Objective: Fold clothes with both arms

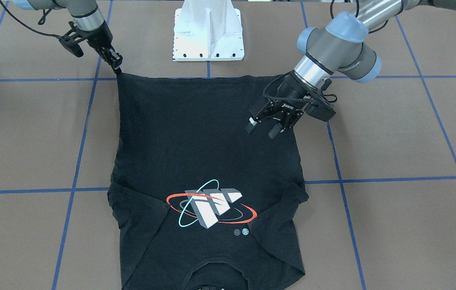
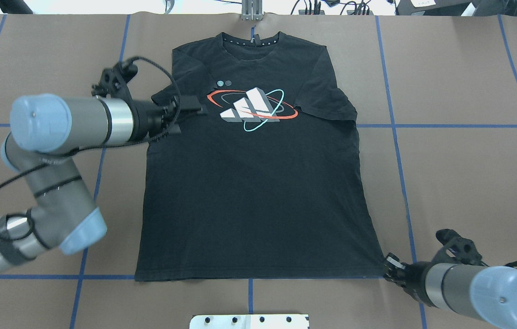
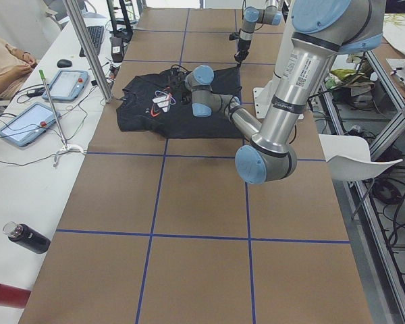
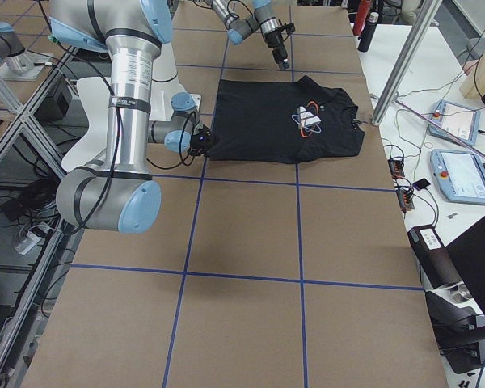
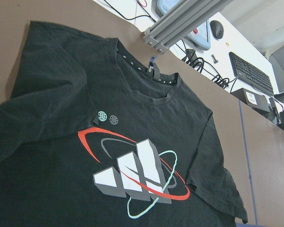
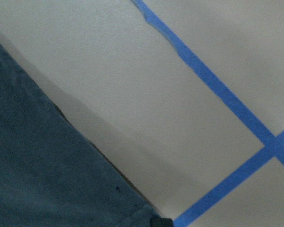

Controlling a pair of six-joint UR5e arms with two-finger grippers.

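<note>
The black T-shirt lies flat and face up on the brown table, its logo showing and its collar at the far edge. My left gripper hovers open above the shirt's chest on my left side, near the sleeve, with nothing between its fingers. Its wrist view looks across the logo and the collar. My right gripper is low at the hem corner on my right and looks shut on that corner of the cloth. The right wrist view shows the shirt edge against the table.
The white bolted pedestal stands just behind the hem. Blue tape lines cross the table. An aluminium post stands past the collar. Tablets, a bottle and a seated person are beside the table's far side.
</note>
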